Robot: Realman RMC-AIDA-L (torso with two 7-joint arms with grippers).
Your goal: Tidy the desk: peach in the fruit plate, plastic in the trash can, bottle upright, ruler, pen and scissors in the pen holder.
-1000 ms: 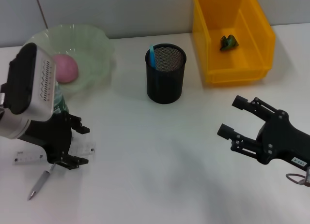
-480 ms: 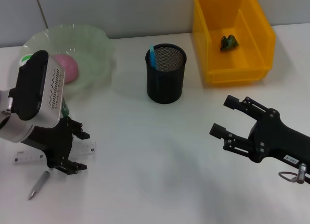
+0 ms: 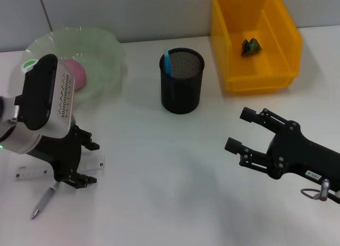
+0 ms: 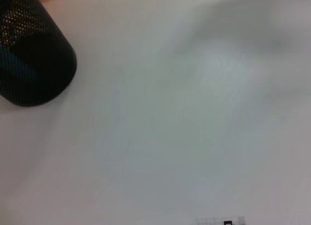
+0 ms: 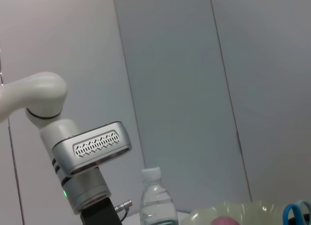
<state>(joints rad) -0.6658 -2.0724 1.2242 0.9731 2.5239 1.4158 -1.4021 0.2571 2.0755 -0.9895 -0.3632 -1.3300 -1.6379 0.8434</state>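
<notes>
While the pen (image 3: 42, 203) lies loose at the near left edge of the counter (image 3: 170, 193), tip pointing near-left, it needs picking up. Just beyond it the ruler (image 3: 32, 171) lies flat, one end under the left tool (image 3: 85, 163). That tool hangs right over the ruler's right end, fingers spread and holding nothing; pen just near-left of it, close but not touching. Looks set to take ruler or pen next, judging by the pose. Right tool (image 3: 239, 130) sits near right, wide open, empty, well apart from every item, likely idle.

Bottle (image 5: 158, 198) stands upright behind the left arm; only its cap (image 3: 27, 66) peeks out in the head view, so that step seems done. Mid counter, holder (image 3: 182, 81) stands upright with blue scissors (image 3: 167, 61) handles poking out at its left rim; well right and far of the left tool. Far left, plate (image 3: 101, 49) holds the peach (image 3: 78, 76), mostly hidden by the arm. Far right, yellow bin (image 3: 239, 44) has a green plastic (image 3: 251, 46) scrap inside. Left over: ruler and pen into the holder.
</notes>
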